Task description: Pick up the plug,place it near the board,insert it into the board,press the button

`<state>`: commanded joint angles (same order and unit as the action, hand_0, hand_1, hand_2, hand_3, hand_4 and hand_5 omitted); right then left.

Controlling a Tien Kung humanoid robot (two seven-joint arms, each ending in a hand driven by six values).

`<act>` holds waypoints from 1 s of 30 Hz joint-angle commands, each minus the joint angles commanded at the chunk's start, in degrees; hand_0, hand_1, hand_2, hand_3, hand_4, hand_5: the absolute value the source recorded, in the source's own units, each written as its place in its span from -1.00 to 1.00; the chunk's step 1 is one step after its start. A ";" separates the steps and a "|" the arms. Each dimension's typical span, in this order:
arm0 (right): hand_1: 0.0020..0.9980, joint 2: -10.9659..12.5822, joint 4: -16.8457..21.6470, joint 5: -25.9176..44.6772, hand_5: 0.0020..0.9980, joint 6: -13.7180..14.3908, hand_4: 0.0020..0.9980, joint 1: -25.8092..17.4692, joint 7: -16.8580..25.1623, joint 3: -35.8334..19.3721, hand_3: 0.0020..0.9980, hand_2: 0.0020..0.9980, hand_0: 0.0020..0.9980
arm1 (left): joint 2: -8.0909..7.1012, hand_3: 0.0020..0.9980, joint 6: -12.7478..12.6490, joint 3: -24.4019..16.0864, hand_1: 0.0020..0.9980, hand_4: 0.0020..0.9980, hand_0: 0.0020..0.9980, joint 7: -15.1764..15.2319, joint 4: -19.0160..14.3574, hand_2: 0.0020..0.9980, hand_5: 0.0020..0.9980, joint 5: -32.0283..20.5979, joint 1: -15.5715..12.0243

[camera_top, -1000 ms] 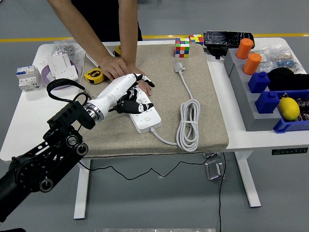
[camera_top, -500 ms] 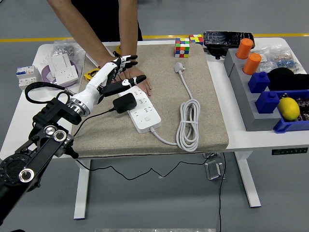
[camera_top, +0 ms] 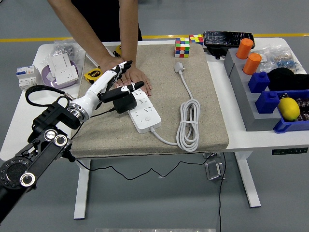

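The black plug point(camera_top: 123, 103) sits on the left end of the white power board point(camera_top: 146, 114), its thin black cable trailing left off the mat. My left hand point(camera_top: 120, 79) hovers just behind and left of it, open. The fingers point(camera_top: 117, 71) point up and to the right, and the thumb reaches over the plug's top; I cannot tell if it touches. A person's hand point(camera_top: 137, 77) lies flat on the mat at the board's far end, right behind my fingers. The right arm is out of view.
The board's white cord point(camera_top: 189, 123) lies coiled on the beige mat point(camera_top: 212, 106), its grey plug point(camera_top: 179, 66) near two puzzle cubes point(camera_top: 182, 47). A yellow tape measure point(camera_top: 92, 75) and a white socket box point(camera_top: 63, 65) lie to the left. At right stands a bin rack with a lemon point(camera_top: 288, 108).
One second ago my left hand was curled over the plug on the board. It let go, lifted back to the left with fingers spread, and has now sunk slightly towards the plug.
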<state>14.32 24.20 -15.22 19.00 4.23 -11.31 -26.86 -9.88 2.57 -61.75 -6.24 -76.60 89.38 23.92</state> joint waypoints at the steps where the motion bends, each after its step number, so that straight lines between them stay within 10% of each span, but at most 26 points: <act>1: 0.59 0.02 0.01 -0.02 0.70 0.00 1.00 0.01 0.01 -0.09 0.56 0.53 0.73 | -0.22 0.97 0.56 0.75 0.92 1.00 0.85 -0.22 0.31 0.89 0.53 2.17 0.45; 14: 0.59 0.07 0.03 -0.01 0.69 0.05 1.00 0.34 -0.02 -0.68 0.56 0.52 0.73 | -0.51 1.00 7.54 9.86 0.97 1.00 0.89 -1.76 5.01 0.99 0.12 23.40 6.45; 30: 0.59 0.07 0.04 0.10 0.69 0.06 1.00 0.60 0.03 -0.56 0.56 0.52 0.73 | 2.93 1.00 -1.74 7.70 1.00 1.00 0.95 0.56 14.69 1.00 0.13 27.87 9.13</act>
<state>14.39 24.24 -15.11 19.06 4.83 -11.28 -27.42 -6.95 0.83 -54.04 -5.68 -61.90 117.25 33.05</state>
